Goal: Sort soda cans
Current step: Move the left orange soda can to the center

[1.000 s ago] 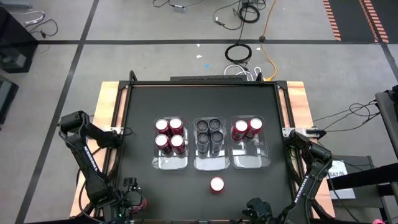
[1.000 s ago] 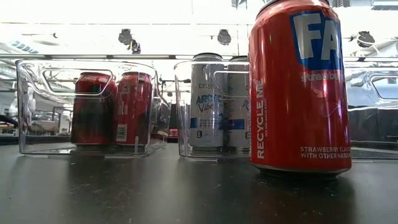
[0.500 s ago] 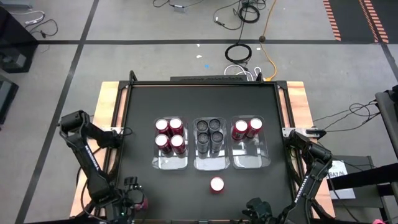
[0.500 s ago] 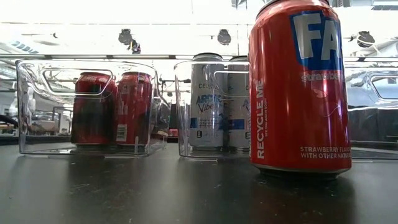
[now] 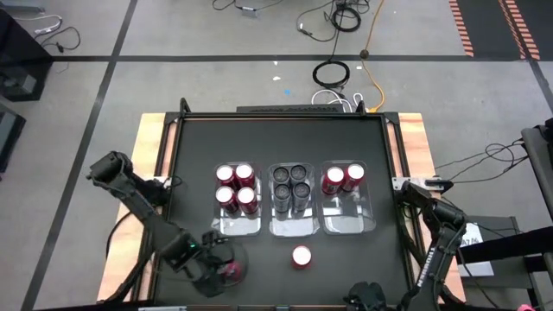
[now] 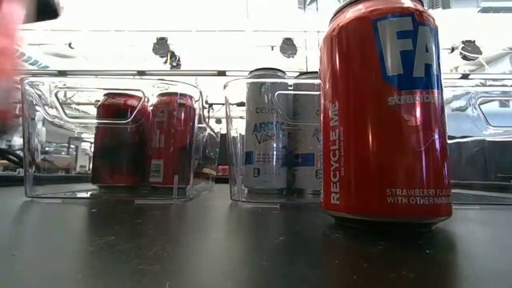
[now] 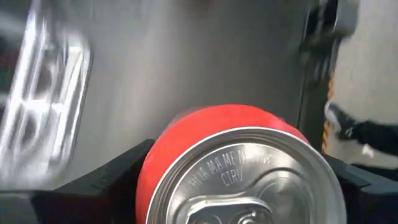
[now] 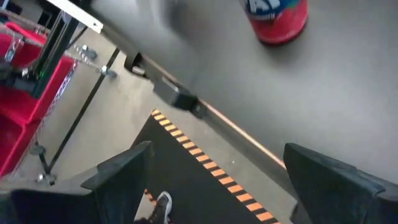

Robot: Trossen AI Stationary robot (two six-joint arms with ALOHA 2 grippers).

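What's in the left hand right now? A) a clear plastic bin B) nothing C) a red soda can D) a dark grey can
C: the left wrist view shows a red soda can with a silver top sitting between the left hand's dark fingers, over the table's front left in the high view.

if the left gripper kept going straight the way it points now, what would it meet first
Hedged, since depth is unclear: the left gripper, its jaws closed on a red can, points toward the left clear bin in the high view. That bin's near wall looks first in line; bare table lies between.
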